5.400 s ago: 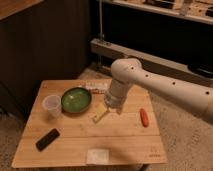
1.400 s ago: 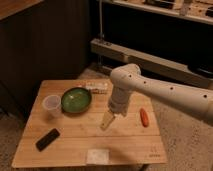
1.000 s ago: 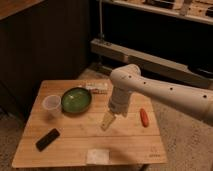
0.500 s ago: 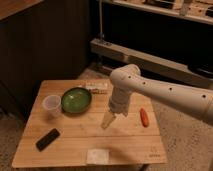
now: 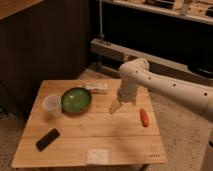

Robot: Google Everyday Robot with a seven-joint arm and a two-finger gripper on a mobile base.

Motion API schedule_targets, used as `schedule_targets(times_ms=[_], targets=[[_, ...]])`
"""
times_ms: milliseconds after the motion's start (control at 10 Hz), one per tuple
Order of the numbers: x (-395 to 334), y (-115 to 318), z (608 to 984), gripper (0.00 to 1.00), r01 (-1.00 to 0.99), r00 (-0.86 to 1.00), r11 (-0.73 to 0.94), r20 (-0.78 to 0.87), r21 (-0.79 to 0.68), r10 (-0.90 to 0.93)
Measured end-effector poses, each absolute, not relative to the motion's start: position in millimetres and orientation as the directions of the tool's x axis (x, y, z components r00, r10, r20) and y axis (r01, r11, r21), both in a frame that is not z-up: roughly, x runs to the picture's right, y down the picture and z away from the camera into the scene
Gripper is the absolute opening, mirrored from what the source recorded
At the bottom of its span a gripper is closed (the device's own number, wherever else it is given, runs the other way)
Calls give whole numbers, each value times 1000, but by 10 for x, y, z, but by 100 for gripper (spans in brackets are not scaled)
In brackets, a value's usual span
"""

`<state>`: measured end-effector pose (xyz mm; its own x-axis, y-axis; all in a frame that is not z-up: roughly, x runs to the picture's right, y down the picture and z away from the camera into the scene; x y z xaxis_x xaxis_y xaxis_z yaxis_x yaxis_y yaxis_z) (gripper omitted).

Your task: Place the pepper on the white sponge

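The pepper (image 5: 144, 117) is a small red-orange vegetable lying on the wooden table (image 5: 75, 132) near its right edge. The white sponge (image 5: 98, 156) is a flat off-white pad at the table's front edge, near the middle. My gripper (image 5: 115, 107) hangs from the white arm above the table's middle, left of the pepper and well behind the sponge. It holds nothing that I can see.
A green bowl (image 5: 76, 99) sits at the back left, with a clear plastic cup (image 5: 51, 104) to its left. A whitish packet (image 5: 96, 87) lies at the back edge. A black slab (image 5: 47, 139) lies front left. Shelving stands behind the table.
The gripper moved slightly toward the front of the table since the earliest frame; over the last second it visibly moved.
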<state>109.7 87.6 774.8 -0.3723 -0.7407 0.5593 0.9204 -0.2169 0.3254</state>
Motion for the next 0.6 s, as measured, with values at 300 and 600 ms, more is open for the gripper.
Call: schedule_targets(times_ms=[300,600], targets=[[1453,904,7905,80,961,-263,-167,551,219,-792],[1785,1054,7957,80,991,-134,-108,559,80,-818]])
